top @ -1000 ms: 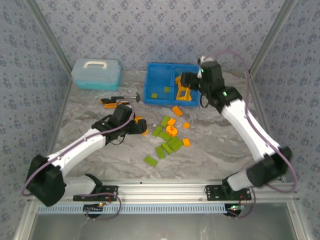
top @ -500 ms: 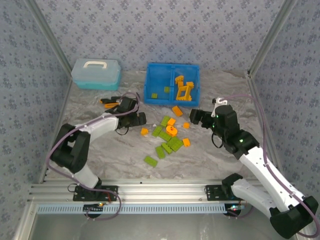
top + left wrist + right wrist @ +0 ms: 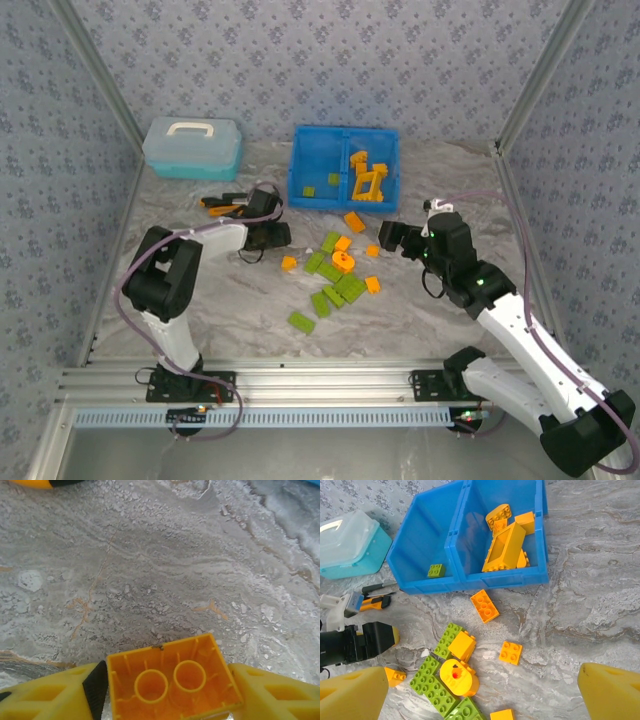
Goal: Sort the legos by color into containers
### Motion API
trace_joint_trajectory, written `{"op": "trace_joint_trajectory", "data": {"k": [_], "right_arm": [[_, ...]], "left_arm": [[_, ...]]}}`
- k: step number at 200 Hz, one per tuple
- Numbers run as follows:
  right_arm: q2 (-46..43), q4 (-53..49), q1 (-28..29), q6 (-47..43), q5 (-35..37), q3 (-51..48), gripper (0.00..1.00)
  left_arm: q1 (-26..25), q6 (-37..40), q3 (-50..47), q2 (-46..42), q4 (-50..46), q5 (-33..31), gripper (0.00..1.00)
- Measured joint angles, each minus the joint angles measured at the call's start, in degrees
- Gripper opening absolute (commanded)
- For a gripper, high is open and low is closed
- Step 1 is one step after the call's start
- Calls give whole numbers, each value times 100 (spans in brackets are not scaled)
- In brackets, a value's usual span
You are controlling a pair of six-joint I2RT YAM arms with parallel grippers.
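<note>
One grey marbled table (image 3: 400,325) carries everything. The blue bin (image 3: 340,203) stands against its far edge, a little right of centre, split by a divider into a left compartment (image 3: 415,540) and a right compartment (image 3: 480,500). A pale teal lidded box (image 3: 192,148) sits in the far left corner.

The right gripper (image 3: 390,238) hangs in front of the bin's right end, just right of the loose bricks. Its yellow fingers (image 3: 355,695) are spread wide with nothing between them. The left gripper (image 3: 272,237) is low over the table, left of centre. Its jaws are closing on an orange brick (image 3: 172,680), whose hollow underside with two round tubes faces the wrist camera, and both fingers are close to its sides.

An orange-and-black utility knife (image 3: 222,204) lies just beyond the left gripper, toward the teal box.

The orange frame (image 3: 504,546) lies tilted in the right compartment among a few smaller orange pieces. The left compartment holds a green brick (image 3: 436,570) near its front wall.

The loose legos (image 3: 350,287) lie in the middle of the table, mostly lime green bricks packed close around a round orange piece (image 3: 460,676). An orange two-by-four brick (image 3: 484,605) lies just in front of the bin. A small orange square (image 3: 510,652) sits apart to the right. Another orange brick (image 3: 289,263) rests just beside the left gripper, and a lone green brick (image 3: 301,322) lies nearest the near edge.
</note>
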Motion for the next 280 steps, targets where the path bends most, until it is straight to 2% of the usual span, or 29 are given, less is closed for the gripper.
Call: {"op": "trace_joint_trajectory", "data": {"k": [30, 67, 98, 120, 149, 173, 209, 242, 264, 280], "right_arm": [[2, 0, 11, 66, 0, 0, 100], [17, 2, 33, 111, 2, 0, 100], [26, 0, 37, 151, 7, 0, 100], [26, 0, 37, 195, 17, 0, 100], [26, 2, 48, 238, 68, 0, 100], [11, -4, 48, 284, 127, 0, 100], [-212, -140, 68, 367, 192, -20, 100], [-452, -313, 74, 385, 267, -44, 100], [-505, -374, 72, 385, 310, -94, 100], [-529, -437, 74, 385, 317, -120, 100]], "left_arm": [[0, -37, 4, 22, 114, 11, 46], [2, -11, 4, -11, 138, 81, 36], [-83, 4, 4, -461, -61, 146, 34], [-385, 48, 146, -1045, -129, 140, 35], [-1023, 334, 1217, -1139, -48, 101, 35], [-1300, 671, 2518, -516, 229, 101, 35], [-1294, 984, 4013, 918, 546, 52, 35], [-1272, 1189, 5608, 2496, 299, 57, 36], [-1285, 1335, 6690, 3346, -55, 74, 41], [-1305, 1410, 7375, 3792, -343, 61, 50]]}}
